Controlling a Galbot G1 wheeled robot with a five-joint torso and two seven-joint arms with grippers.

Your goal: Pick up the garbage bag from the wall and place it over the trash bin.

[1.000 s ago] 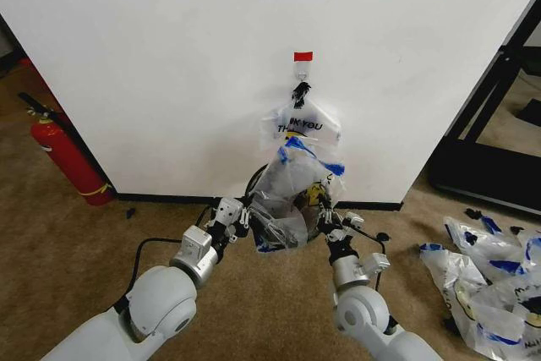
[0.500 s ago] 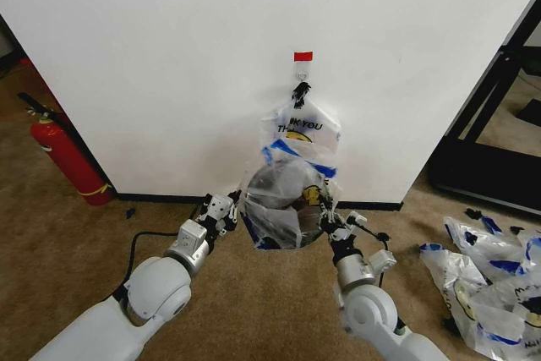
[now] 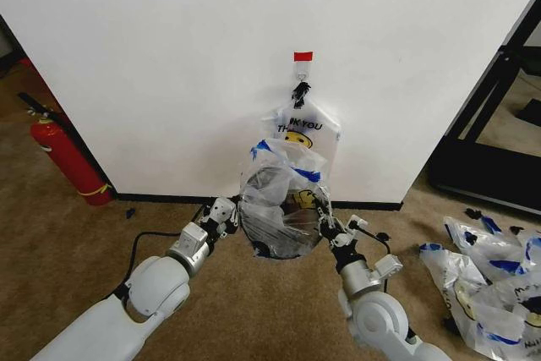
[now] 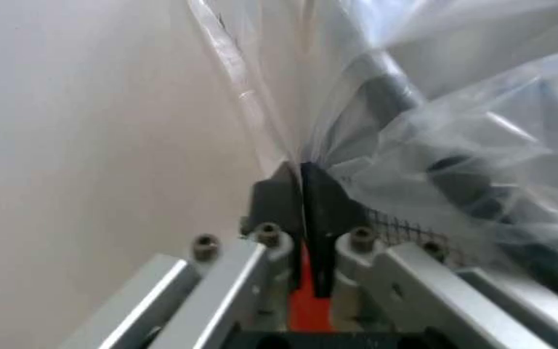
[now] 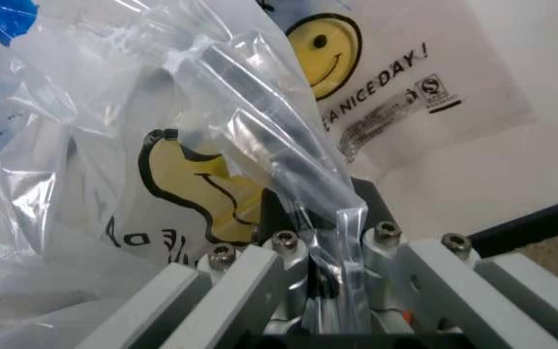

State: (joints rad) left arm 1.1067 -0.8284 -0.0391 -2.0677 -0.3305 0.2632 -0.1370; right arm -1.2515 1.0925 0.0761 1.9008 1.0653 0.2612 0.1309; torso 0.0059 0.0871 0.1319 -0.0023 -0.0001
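Your garbage bag [image 3: 283, 200] is thin, crinkled, see-through plastic with blue handle patches and a yellow smiley; it is stretched into a rounded dome over the trash bin [image 3: 272, 234], whose dark, smoky wall shows through the film low against the white wall [image 3: 169, 57]. The bin sits on the brown carpeted floor [image 3: 68, 234].

Your left pincer [image 3: 226, 211] is closed on the bag's edge at the bin's left side; in the left wrist view its black fingertips [image 4: 304, 196] meet with a fold of film pinched between them. Your right pincer [image 3: 325, 226] is clamped on the bag's right edge, the plastic bunched between its fingers in the right wrist view.

Another printed bag [image 3: 300, 124] hangs from a hook under a red tab [image 3: 303, 57] just above. A red fire extinguisher [image 3: 63, 158] stands at the left; loose bags [image 3: 490, 276] lie to the right.
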